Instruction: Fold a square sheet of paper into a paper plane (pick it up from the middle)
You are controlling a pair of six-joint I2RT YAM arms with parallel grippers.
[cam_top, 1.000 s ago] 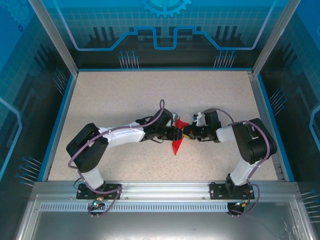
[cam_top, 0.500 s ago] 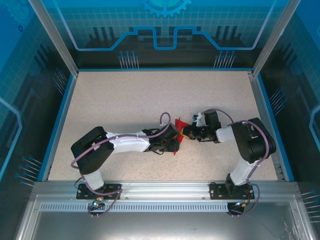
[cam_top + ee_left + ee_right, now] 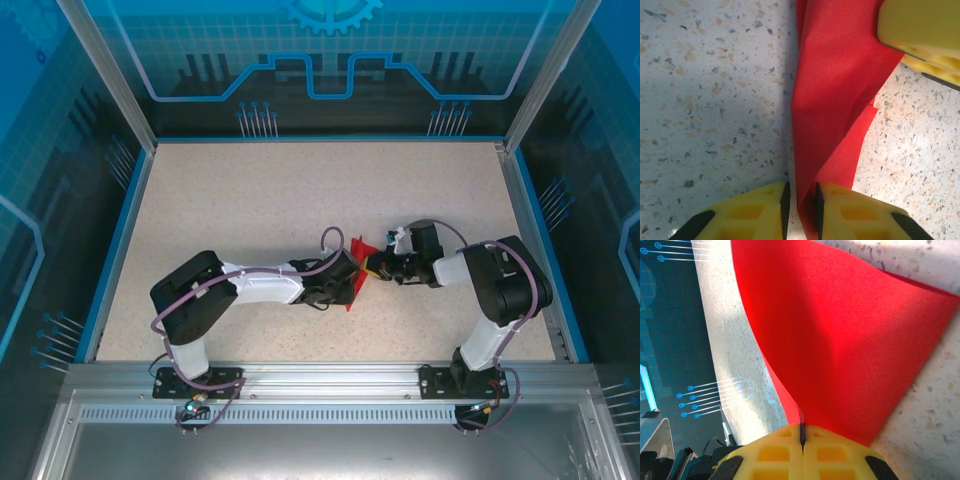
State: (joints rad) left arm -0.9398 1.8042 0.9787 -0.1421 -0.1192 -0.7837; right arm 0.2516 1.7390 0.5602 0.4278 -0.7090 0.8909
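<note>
Left: the left gripper (image 3: 801, 194) lies low over the tabletop (image 3: 300, 190), a little nearer its front edge than its middle. Its jaws are drawn almost together about a creased edge of the sheet of paper (image 3: 835, 90). A sliver of tabletop is seen beside one pad, so it cannot be told whether the paper is yet pinched.

Centre: the red paper, already folded into a layered, pointed shape, is held up between the two grippers, with one lower flap spread just above the surface.

Right: the right gripper (image 3: 801, 432) is closed fully on the opposite edge of the paper, and the sheet fans out from its fingertips.

Handling: the paper is judged very light, thin and limp. It is easily creased or torn if the two grips are pulled apart, and likely to slip from smooth pads. Hold is best taken on the doubled crease, where the layers stiffen it, rather than on a single loose flap.
</note>
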